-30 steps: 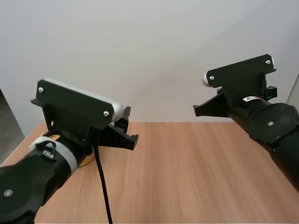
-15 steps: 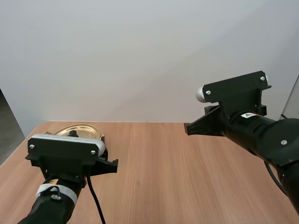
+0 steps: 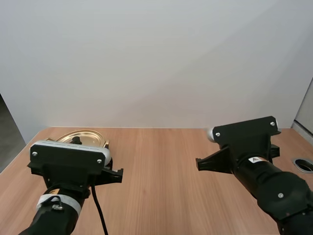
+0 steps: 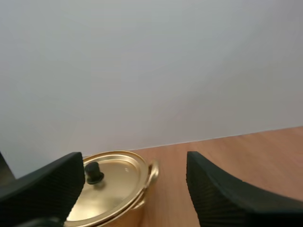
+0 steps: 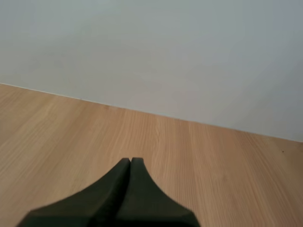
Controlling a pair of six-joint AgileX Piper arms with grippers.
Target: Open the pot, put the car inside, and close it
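Note:
A gold pot [image 3: 82,136] with its lid on and a black knob [image 4: 93,172] stands at the table's far left. In the high view my left gripper [image 3: 115,173] hovers just in front of the pot, on its right side. In the left wrist view my left gripper [image 4: 134,160] is open, its ribbed fingers [image 4: 218,194] wide apart, and the lidded pot [image 4: 116,184] lies ahead between them. My right gripper [image 3: 201,163] hangs over the table's right half, far from the pot. In the right wrist view my right gripper [image 5: 130,161] is shut on nothing, one dark wedge over bare wood.
The wooden table [image 3: 161,161] runs back to a plain white wall. A round metal-rimmed hole [image 3: 303,163] sits at the table's far right edge. The table's left edge passes close beside the pot.
My left arm pulled back and down, uncovering the pot, then held still. My right arm has come down and back toward the table.

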